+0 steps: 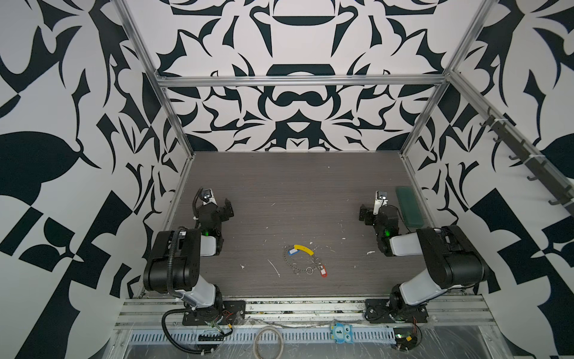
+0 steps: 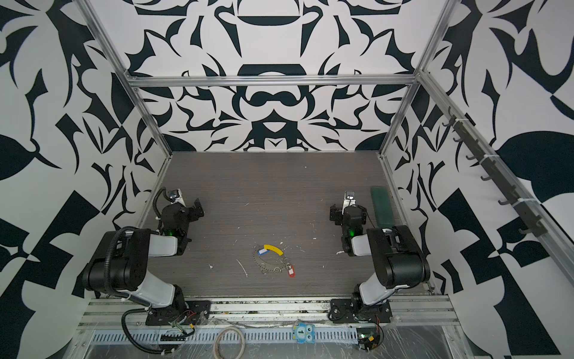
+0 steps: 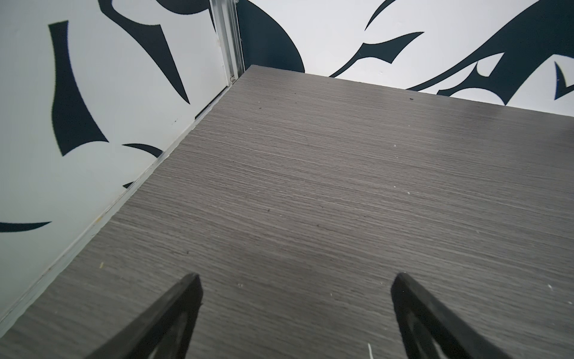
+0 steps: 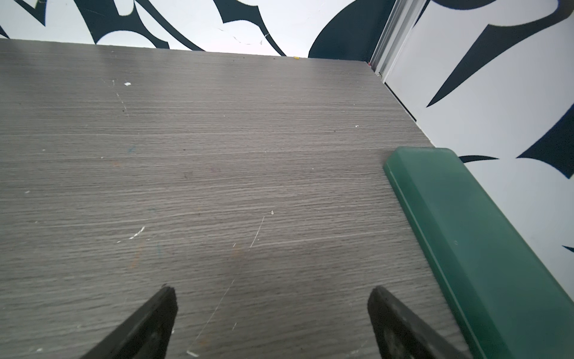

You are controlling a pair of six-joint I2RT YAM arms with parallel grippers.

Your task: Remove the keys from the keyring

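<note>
From where I stood, both arms sat folded back near their bases, and nothing was in either hand: the left gripper (image 3: 295,279) and the right gripper (image 4: 270,292) each had their jaws spread wide over bare table (image 1: 295,186). The keyring (image 1: 304,249) lay flat in the lower middle of both top views, between the two arms and well apart from both, yellow along its upper arc. The blue key (image 1: 292,251) rested at the left end of that yellow stretch, and the red key (image 1: 323,273) lay at the loop's lower right, just beside a small metal ring (image 1: 309,271). No key looked freed, so I judged the job was at its very start: the reach-in. To do it well, I'd have had one hand come down and pin the yellow part, since the grey loop looked floppy and likely to drag, while the other hand took a tag by its flat body. How each tag hung on the loop was too small to make out, as was any clasp or opening. Neither wrist view showed the keyring at all; the right one caught only a green case (image 4: 466,233) along the wall, cut off at the frame's lower right
</note>
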